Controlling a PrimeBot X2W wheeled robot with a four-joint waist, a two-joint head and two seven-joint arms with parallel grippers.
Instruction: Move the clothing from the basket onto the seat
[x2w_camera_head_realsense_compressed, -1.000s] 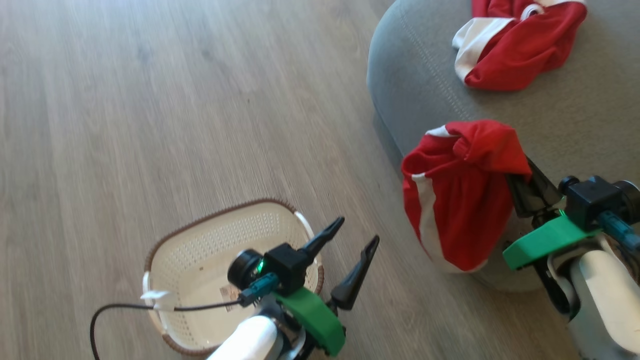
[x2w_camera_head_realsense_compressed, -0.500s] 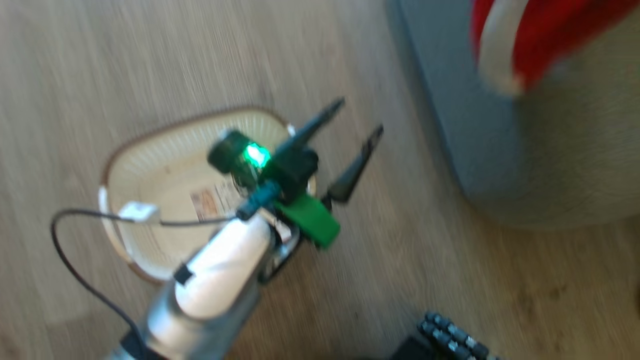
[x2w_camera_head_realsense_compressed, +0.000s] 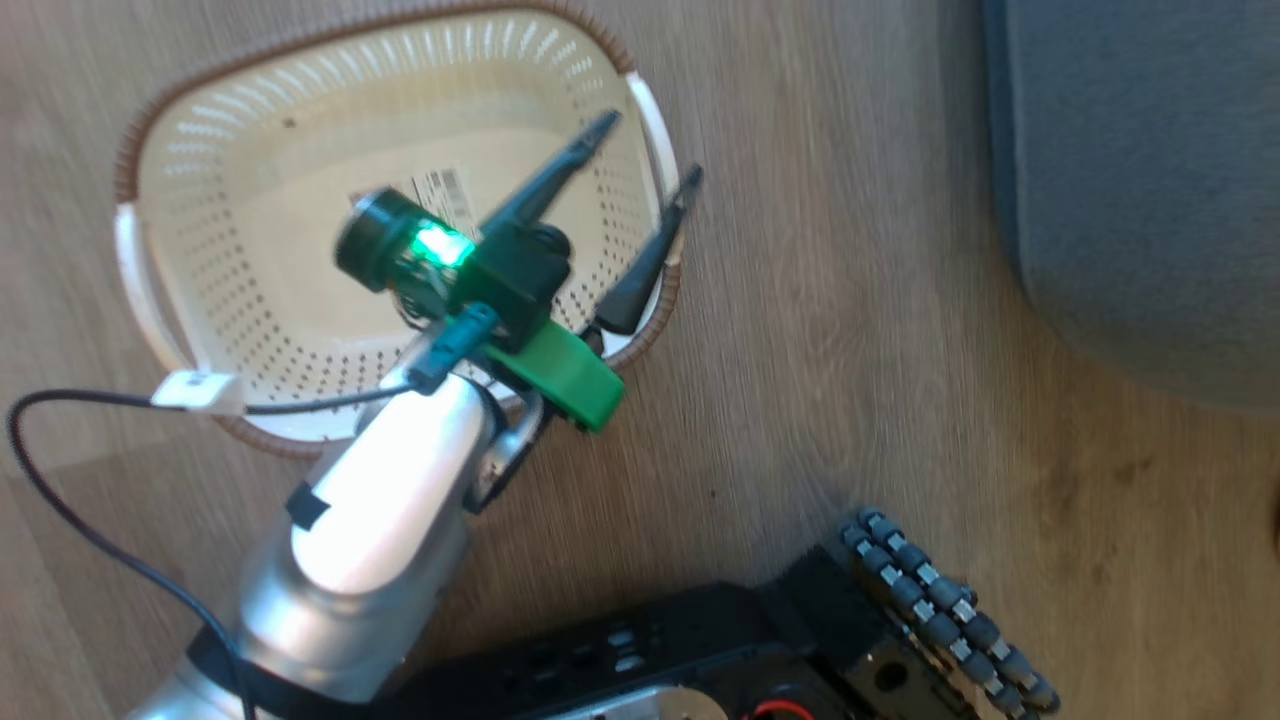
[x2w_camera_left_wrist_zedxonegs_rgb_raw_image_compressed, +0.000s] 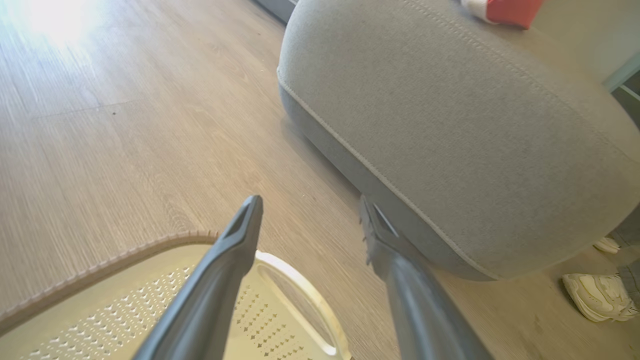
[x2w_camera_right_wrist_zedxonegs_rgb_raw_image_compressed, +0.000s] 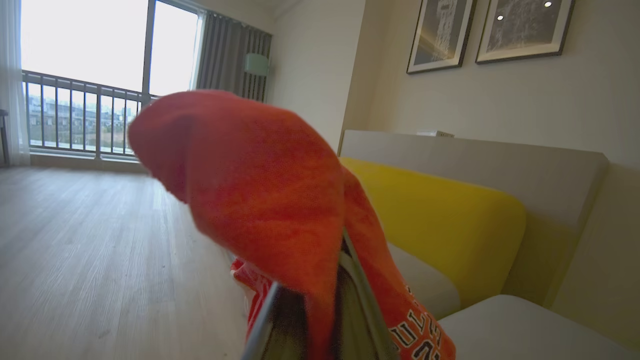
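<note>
The cream basket (x2w_camera_head_realsense_compressed: 260, 260) stands on the wood floor with nothing in it but its bottom label. My left gripper (x2w_camera_head_realsense_compressed: 652, 148) hangs open over its right rim, nothing between the fingers. In the left wrist view the same gripper (x2w_camera_left_wrist_zedxonegs_rgb_raw_image_compressed: 308, 202) points past the basket's rim (x2w_camera_left_wrist_zedxonegs_rgb_raw_image_compressed: 100, 265) toward the grey seat (x2w_camera_left_wrist_zedxonegs_rgb_raw_image_compressed: 450, 125), where a scrap of red clothing (x2w_camera_left_wrist_zedxonegs_rgb_raw_image_compressed: 510, 9) lies on top. The seat's corner (x2w_camera_head_realsense_compressed: 1150, 180) fills the head view's upper right. My right gripper (x2w_camera_right_wrist_zedxonegs_rgb_raw_image_compressed: 320, 280) is shut on a red garment (x2w_camera_right_wrist_zedxonegs_rgb_raw_image_compressed: 260, 180) that drapes over its fingers and hides their tips.
My black base with a roller wheel (x2w_camera_head_realsense_compressed: 940, 610) lies at the bottom, and a black cable (x2w_camera_head_realsense_compressed: 90, 540) loops at the left. Pale shoes (x2w_camera_left_wrist_zedxonegs_rgb_raw_image_compressed: 600, 295) sit on the floor beside the seat. A yellow cushion (x2w_camera_right_wrist_zedxonegs_rgb_raw_image_compressed: 440, 220) leans on the sofa back.
The head camera has tipped down, so the basket slid up the picture and the seat's garments and right gripper left it. The left gripper stays open at the basket's right rim.
</note>
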